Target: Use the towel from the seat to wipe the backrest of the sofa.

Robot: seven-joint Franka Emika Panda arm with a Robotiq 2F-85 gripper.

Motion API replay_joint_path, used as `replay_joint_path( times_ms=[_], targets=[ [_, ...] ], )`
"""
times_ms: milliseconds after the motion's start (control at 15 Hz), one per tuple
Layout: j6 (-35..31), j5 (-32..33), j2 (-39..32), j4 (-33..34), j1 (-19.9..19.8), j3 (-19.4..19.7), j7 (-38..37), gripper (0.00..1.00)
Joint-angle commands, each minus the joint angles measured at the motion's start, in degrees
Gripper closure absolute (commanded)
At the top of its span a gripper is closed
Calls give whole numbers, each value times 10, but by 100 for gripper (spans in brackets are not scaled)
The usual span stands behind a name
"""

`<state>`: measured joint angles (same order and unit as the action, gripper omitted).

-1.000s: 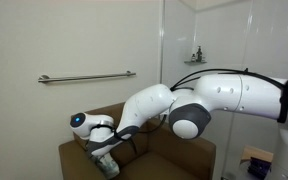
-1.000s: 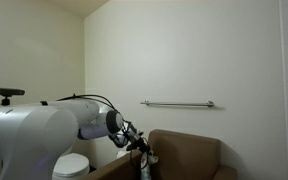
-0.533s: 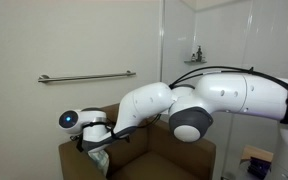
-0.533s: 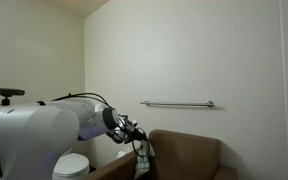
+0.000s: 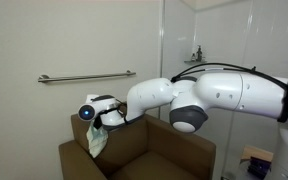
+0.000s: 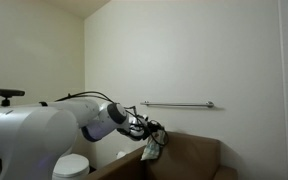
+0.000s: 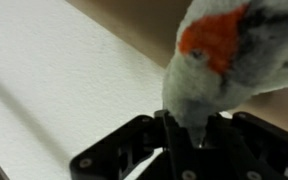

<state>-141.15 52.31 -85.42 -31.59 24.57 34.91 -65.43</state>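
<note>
A brown sofa (image 5: 144, 150) stands against a white wall; its backrest (image 5: 124, 128) shows in both exterior views (image 6: 194, 150). My gripper (image 5: 97, 124) is shut on a pale grey-green towel (image 5: 98, 140) with an orange patch. The towel hangs from the jaws against the upper backrest near its top edge. It also shows in an exterior view (image 6: 154, 150) and in the wrist view (image 7: 224, 70), pinched between the black fingers (image 7: 189, 130).
A metal grab bar (image 5: 84, 77) runs along the wall above the sofa (image 6: 179, 103). A glass partition (image 5: 184, 50) with a small shelf (image 5: 194, 60) stands beside the sofa. A white toilet (image 6: 72, 165) is near the arm's base.
My gripper has lifted the towel from low near the seat up to the top of the backrest. The towel now hangs against the backrest.
</note>
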Motion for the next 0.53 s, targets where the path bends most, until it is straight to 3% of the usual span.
replay_joint_path(
  times_ms=[0,333,467],
  targets=[
    [3,73,0,-32,-25,43,-68,93],
    [32,170,-1,-43,-82,53,-107,94],
    [60,223,-1,-25,-119,20,-101,94]
  ],
)
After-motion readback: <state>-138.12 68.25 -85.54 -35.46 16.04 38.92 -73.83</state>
